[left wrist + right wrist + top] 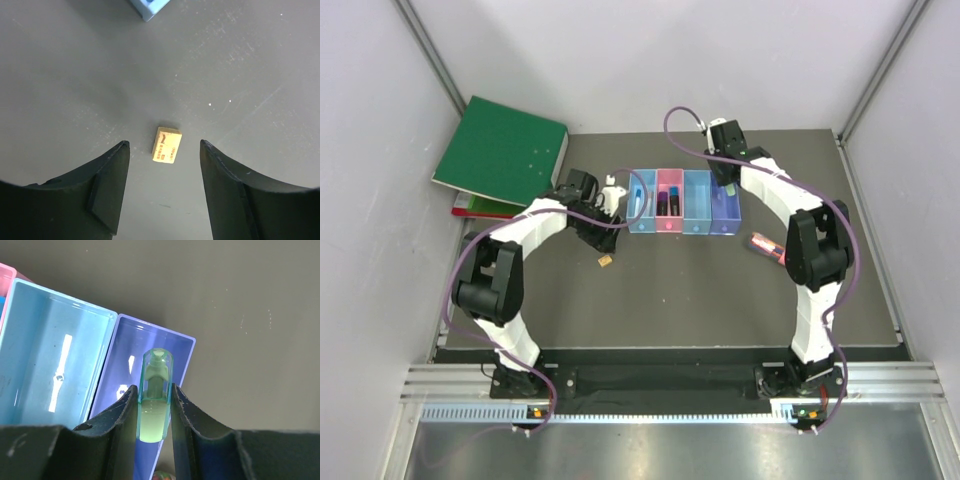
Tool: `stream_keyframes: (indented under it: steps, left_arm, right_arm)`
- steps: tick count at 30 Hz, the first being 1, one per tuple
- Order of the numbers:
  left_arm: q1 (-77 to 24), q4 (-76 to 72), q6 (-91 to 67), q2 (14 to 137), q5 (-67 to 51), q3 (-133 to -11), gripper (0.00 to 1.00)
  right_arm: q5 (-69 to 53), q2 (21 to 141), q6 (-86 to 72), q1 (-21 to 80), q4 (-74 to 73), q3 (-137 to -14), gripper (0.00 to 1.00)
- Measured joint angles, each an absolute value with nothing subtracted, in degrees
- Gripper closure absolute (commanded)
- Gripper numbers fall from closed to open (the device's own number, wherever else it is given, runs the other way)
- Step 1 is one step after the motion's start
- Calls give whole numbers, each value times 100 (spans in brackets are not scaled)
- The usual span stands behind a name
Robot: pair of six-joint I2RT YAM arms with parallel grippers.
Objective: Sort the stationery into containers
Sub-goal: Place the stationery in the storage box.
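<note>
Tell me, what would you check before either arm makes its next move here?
1. Grip: the right gripper is shut on the pale green clear-capped highlighter: ok.
2. Target: the highlighter is above the purple translucent plastic bin: ok.
3. Drop height over that bin: cannot tell.
4. Other arm: the left gripper is open astride the small yellow rectangular eraser: ok.
5. All stationery binned: not ok; the eraser and the chunky pink-red tube lie on the dark table.

Look, the green highlighter (155,371) pinched in the right gripper (153,390)!
Cap forward over the purple bin (125,347), near its far corner, light blue bin (30,350) alongside.
</note>
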State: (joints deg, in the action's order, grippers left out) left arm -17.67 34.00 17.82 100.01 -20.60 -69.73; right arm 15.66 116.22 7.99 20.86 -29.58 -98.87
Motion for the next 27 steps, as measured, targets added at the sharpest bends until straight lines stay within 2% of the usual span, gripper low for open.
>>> stream_keyframes:
  steps: [5, 8, 12, 14, 15, 21, 23, 27]
  left_arm:
    - [-1737, 3402, 1809, 9985, -2045, -6949, 33]
    - [-1728, 3404, 1817, 9983, -2045, -6886, 32]
    - [-1728, 3409, 1817, 9983, -2045, -6829, 32]
    - [-1728, 3411, 1820, 9983, -2045, -6801, 32]
    - [-1728, 3406, 1824, 9983, -2045, -6783, 32]
    - [-1723, 3376, 1900, 9974, -2001, -6580, 31]
    - [-1723, 3358, 1949, 9974, -1999, -6510, 31]
    - [-1723, 3308, 2040, 9974, -1981, -6414, 34]
  right_arm:
    - [1505, 11636, 795, 2088, -2928, -9738, 98]
    - [1474, 11673, 795, 2088, -2958, -9598, 93]
    - [1455, 11730, 797, 2088, -2995, -9555, 83]
    - [1446, 11740, 797, 2088, -2991, -9555, 73]
    - [1441, 11740, 799, 2088, -2995, -9555, 65]
    - [1400, 11740, 836, 2088, -2991, -9555, 38]
    - [1382, 11740, 843, 2088, -2991, -9555, 35]
    - [1382, 11738, 888, 2088, -3002, -9557, 35]
